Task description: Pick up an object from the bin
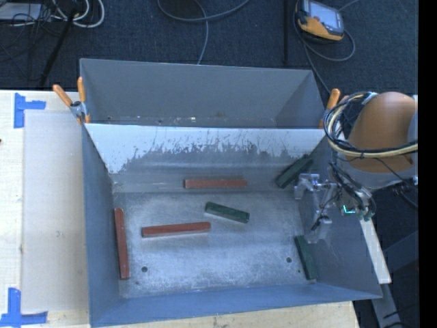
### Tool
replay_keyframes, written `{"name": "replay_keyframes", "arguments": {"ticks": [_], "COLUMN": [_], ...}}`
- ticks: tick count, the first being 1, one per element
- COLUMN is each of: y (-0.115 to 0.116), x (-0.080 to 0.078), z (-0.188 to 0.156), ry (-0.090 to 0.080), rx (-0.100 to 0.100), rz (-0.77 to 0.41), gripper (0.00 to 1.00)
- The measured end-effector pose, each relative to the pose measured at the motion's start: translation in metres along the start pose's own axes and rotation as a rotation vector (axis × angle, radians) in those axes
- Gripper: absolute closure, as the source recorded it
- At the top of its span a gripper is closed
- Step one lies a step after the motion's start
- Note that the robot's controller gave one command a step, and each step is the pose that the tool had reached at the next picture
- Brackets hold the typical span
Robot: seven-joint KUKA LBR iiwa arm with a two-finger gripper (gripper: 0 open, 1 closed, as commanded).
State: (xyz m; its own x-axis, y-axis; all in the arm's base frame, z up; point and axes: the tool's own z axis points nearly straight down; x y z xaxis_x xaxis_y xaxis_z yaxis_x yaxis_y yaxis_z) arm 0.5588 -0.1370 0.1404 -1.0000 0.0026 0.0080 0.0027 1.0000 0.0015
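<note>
One dark green bar (305, 257) beside jaws, lengthwise along right wall (343, 265)

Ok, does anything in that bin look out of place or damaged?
Nothing looks spilled or broken. One dark green bar sits askew in the far right corner, seemingly propped against the sloped wall rather than flat on the floor. The bin's back wall is streaked with pale scratches.

Three brown bars (215, 182) (175, 229) (121, 243), three green bars (227, 212) (293, 171) (306, 257)
</note>
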Motion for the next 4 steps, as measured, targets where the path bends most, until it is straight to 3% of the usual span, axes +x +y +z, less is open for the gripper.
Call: {"name": "replay_keyframes", "arguments": {"ticks": [1,2,3,4], "y": [0.07,0.123,0.123,0.122], "x": [-0.016,-0.06,-0.06,-0.059], "z": [0.057,0.07,0.07,0.071], "ry": [-0.004,-0.01,-0.009,-0.007], "rx": [-0.002,0.002,0.003,0.002], "rz": [-0.203,-0.339,-0.34,-0.342], "gripper": [0.0,0.0,1.0,0.0]}}
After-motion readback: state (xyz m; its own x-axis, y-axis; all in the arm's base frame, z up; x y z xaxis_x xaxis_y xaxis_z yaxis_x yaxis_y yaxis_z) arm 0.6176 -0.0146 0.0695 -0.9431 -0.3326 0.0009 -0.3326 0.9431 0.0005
